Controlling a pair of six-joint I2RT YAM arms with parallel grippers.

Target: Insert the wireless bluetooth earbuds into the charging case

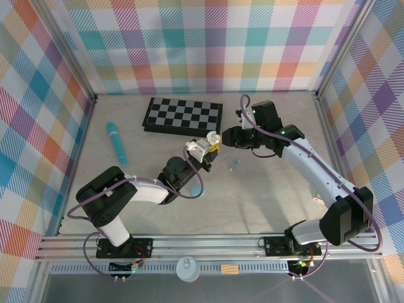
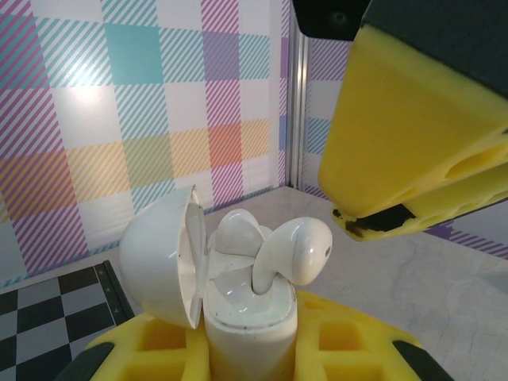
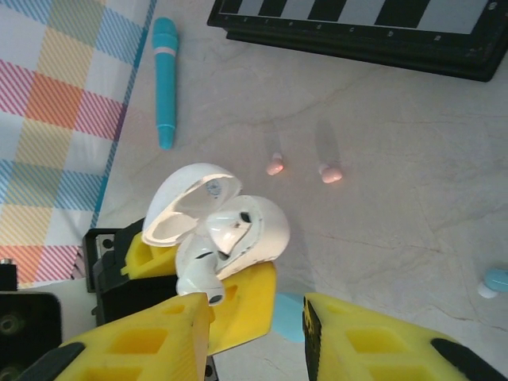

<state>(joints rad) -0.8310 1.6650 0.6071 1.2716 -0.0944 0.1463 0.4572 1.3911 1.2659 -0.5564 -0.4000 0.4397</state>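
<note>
Left jaws were clamped on the open charging case [image 2: 246,317], its base hidden between them; right jaws stood apart, just beside its half-seated white earbud [image 2: 294,250].

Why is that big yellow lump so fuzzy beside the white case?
Left wrist view: the right arm's yellow foam jaws sit close to the lens, out of focus, while the glossy white plastic charging case is sharp. Right wrist view: two pale pink plastic earbuds cast faint shadows.

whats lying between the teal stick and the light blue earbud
A pale pink earbud and a second pink earbud lie between the teal stick and light blue earbud, in the right wrist view.
</note>
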